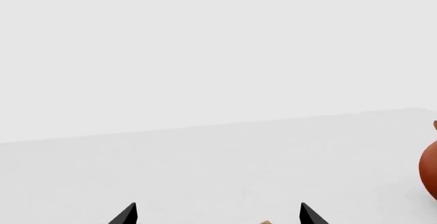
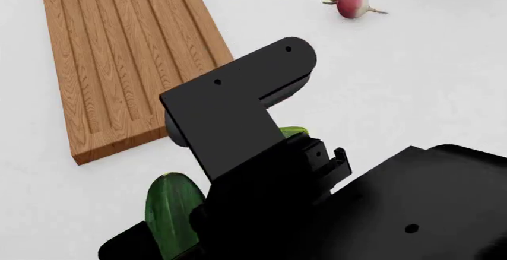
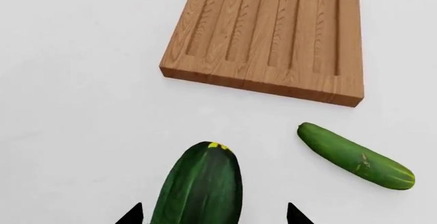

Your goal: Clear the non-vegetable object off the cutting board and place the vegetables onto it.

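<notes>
The radish (image 2: 352,2) lies on the white table (image 2: 412,76), off the cutting board (image 2: 119,58), at about 2 o'clock from the board's near end in the head view. The board is bare. The large cucumber (image 3: 199,185) lies near the board's short end, at about 6 o'clock from it, not touching. The small cucumber (image 3: 355,155) lies just beside it, also off the board.

The right gripper (image 3: 212,216) has its jaws wide open, one tip on each side of the large cucumber, not pressing it. The left gripper (image 1: 218,216) is open too and holds nothing. A reddish-brown pot (image 1: 429,170) stands at the edge of its view.
</notes>
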